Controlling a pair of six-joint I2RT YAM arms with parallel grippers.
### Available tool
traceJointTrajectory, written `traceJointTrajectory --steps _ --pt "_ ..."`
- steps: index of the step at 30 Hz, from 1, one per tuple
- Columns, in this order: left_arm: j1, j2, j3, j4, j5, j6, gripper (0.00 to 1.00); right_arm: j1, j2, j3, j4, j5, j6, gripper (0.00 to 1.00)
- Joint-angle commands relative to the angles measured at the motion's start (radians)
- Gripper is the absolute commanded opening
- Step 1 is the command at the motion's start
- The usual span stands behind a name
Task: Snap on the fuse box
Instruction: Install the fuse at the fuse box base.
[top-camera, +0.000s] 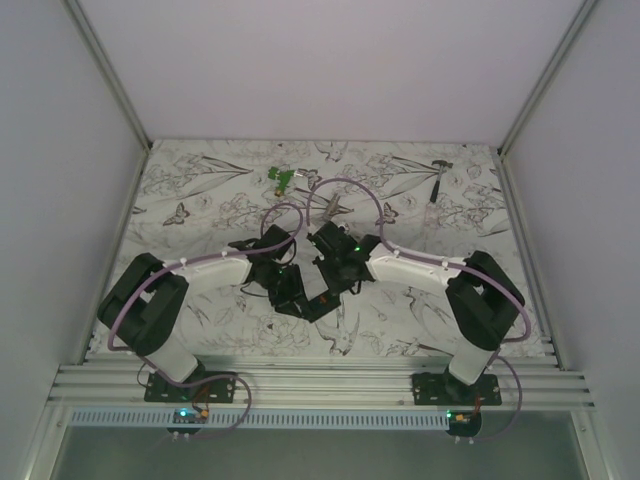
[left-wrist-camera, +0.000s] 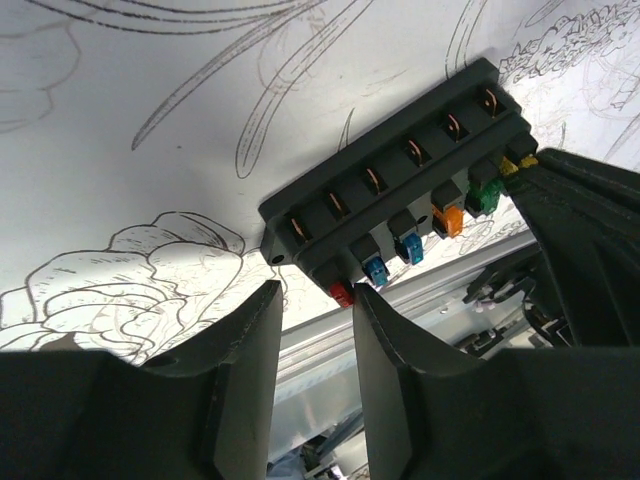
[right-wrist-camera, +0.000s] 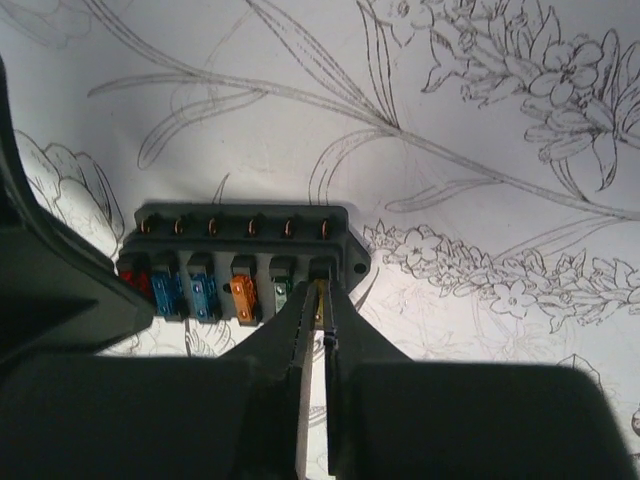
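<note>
Black fuse box (left-wrist-camera: 400, 150): coloured fuses (left-wrist-camera: 449, 218) clearest from wrists.

Plain white walls (top-camera: 340, 60) enclose a table (top-camera: 200, 190) (floral-printed cloth).

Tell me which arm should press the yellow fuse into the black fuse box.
Right. The right end effector pinches the small yellow fuse at the end slot of the black rectangular plastic fuse box. The left end effector stands open at the opposite end, by the red fuse, gripping nothing.
</note>
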Motion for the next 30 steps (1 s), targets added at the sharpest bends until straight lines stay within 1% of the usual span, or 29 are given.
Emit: traceJointTrajectory --steps 1,5,8,11,14,16,18,21,26,30 --pt "0.028 0.034 0.008 -0.137 -0.147 0.092 0.37 -0.005 -0.020 -0.049 -0.091 -0.028 -0.012 0.18" --pt "0.069 0.071 0.087 -0.168 -0.160 0.170 0.43 -0.005 -0.133 -0.038 -0.057 -0.064 -0.001 0.28" --pt "0.088 0.071 0.138 -0.182 -0.185 0.225 0.51 -0.020 -0.198 -0.040 -0.045 -0.065 -0.015 0.32" --pt "0.091 0.028 0.163 -0.188 -0.181 0.262 0.60 -0.047 -0.222 -0.049 -0.034 -0.039 -0.044 0.33" --pt "0.080 -0.049 0.130 -0.188 -0.170 0.258 0.65 -0.091 -0.208 -0.058 0.001 0.005 -0.094 0.32" --pt "0.063 -0.112 0.078 -0.188 -0.164 0.234 0.65 -0.126 -0.188 -0.042 0.038 -0.007 -0.132 0.32" --pt "0.029 -0.147 0.036 -0.187 -0.176 0.191 0.65 -0.145 -0.123 -0.011 0.080 -0.021 -0.170 0.31" --pt "-0.033 -0.157 0.012 -0.182 -0.225 0.143 0.64 -0.153 -0.045 0.042 0.135 -0.057 -0.216 0.29" --pt "-0.088 -0.090 0.034 -0.152 -0.280 0.098 0.58 -0.153 0.078 0.094 0.185 -0.143 -0.248 0.25" --pt "-0.086 -0.004 0.069 -0.143 -0.311 0.105 0.53 -0.153 0.091 0.065 0.195 -0.173 -0.251 0.24"
